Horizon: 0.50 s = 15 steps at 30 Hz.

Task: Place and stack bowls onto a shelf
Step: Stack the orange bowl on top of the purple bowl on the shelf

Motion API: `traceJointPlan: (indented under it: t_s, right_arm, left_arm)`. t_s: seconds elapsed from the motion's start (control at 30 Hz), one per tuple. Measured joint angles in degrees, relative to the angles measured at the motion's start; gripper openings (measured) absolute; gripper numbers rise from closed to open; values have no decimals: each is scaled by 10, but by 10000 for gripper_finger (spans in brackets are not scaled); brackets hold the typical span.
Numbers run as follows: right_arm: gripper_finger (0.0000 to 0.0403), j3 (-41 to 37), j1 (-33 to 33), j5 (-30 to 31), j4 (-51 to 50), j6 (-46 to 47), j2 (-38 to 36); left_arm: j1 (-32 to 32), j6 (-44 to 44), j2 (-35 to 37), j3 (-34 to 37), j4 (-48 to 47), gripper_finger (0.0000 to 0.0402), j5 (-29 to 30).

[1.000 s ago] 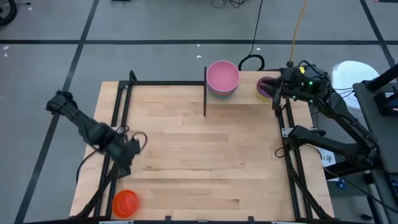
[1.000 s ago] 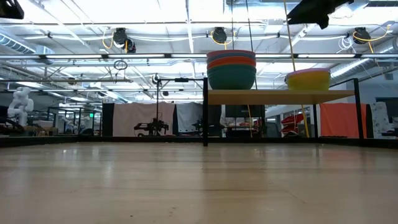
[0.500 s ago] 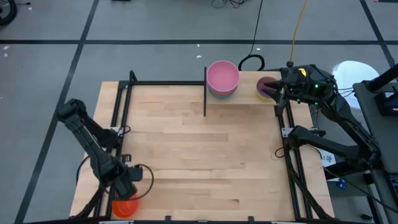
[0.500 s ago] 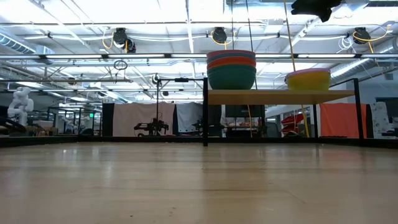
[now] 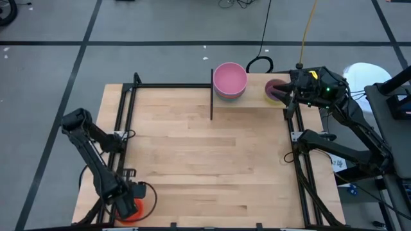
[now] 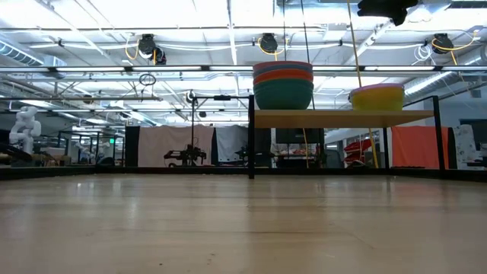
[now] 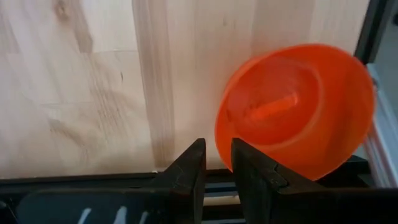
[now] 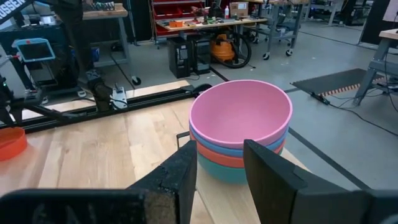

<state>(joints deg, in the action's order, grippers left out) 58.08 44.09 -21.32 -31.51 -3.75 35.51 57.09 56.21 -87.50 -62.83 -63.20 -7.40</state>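
From above, I am working my left gripper (image 5: 130, 201) down at the near left corner of the table (image 5: 205, 147), right at the red-orange bowl (image 5: 136, 206) lying there. My right gripper (image 5: 287, 94) is hovering at the far right end of the shelf (image 5: 253, 101), beside the purple bowl (image 5: 274, 86), with the pink-topped stack (image 5: 230, 79) at the shelf's left end.

At table height, the stack (image 6: 283, 84) is showing pink over orange over teal, and a yellow bowl (image 6: 377, 97) is sitting well apart from it on the same board. The corner bowl is not showing here at all.

Through my left wrist camera, my fingers (image 7: 189, 169) are standing narrow, nearly together, at the rim of the red-orange bowl (image 7: 298, 109), which is sitting upright. I cannot tell whether the rim is pinched between them or just beside them. To do this well, I judge one finger should be going inside the rim and one outside before I lift.

Through my right wrist camera, my fingers (image 8: 268, 168) are standing only part open with nothing between them, aimed at the pink stack (image 8: 240, 127).
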Motion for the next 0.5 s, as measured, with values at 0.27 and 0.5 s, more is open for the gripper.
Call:
traceJointPlan:
  t_s: [0.27,0.5]
  right_arm:
    - [123,0,0,0,0,0,0]
    - [123,0,0,0,0,0,0]
  left_arm:
    - [0,-5,-37,0,17,81,9]
    - [0,-5,-56,0,55,81,11]
